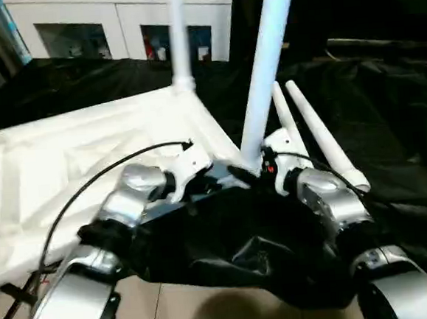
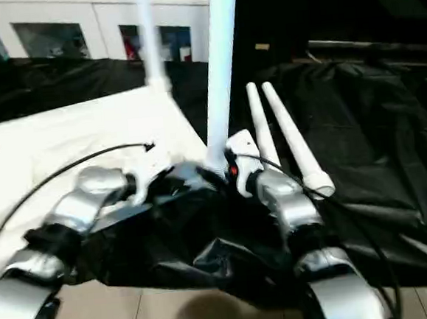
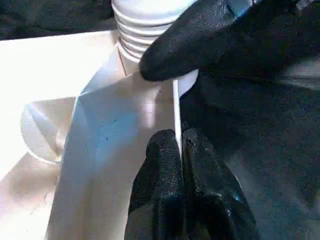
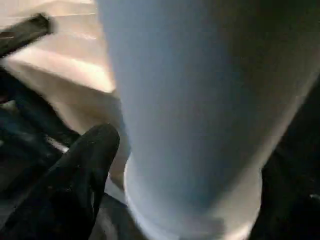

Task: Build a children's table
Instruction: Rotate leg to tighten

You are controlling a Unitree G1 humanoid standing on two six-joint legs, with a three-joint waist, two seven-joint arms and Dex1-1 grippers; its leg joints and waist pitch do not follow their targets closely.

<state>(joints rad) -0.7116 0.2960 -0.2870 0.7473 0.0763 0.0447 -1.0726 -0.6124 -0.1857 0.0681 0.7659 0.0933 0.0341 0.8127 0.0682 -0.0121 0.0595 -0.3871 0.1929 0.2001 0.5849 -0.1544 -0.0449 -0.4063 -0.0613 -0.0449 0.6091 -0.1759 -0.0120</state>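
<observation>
- The top (image 1: 87,154) lies underside up on the black-draped desk (image 1: 389,131), spread over the desk's left half, ribs showing, its near right corner close to the desk's near edge.
- Two legs stand in corner sockets: the far leg (image 1: 178,37) at the top's far right corner, the near leg (image 1: 265,67) at its near right corner, leaning a little to the right.
- Two spare legs (image 1: 319,133) lie side by side on the cloth just right of the near leg, toward the desk's middle.
- The left claw (image 3: 180,150) is pinched tight on the thin upright rim of the top, right beside the near socket; from there it steadies the top.
- The right claw (image 4: 87,165) is at the near leg's base. One black finger lies alongside the leg, but whether it presses the leg or stands off cannot be told.
- Step in hand, as I judge it: seating the near leg in its socket.
- To do it well: keep the rim pinch firm so the top does not slide on the slick cloth.
- Bring the leg upright before any push or twist, since a leaning leg may bind in the ridged socket (image 3: 145,30).
- Hold low on the leg, near the collar, for control.
- Check that the collar sits flush before reaching for a spare leg.
</observation>
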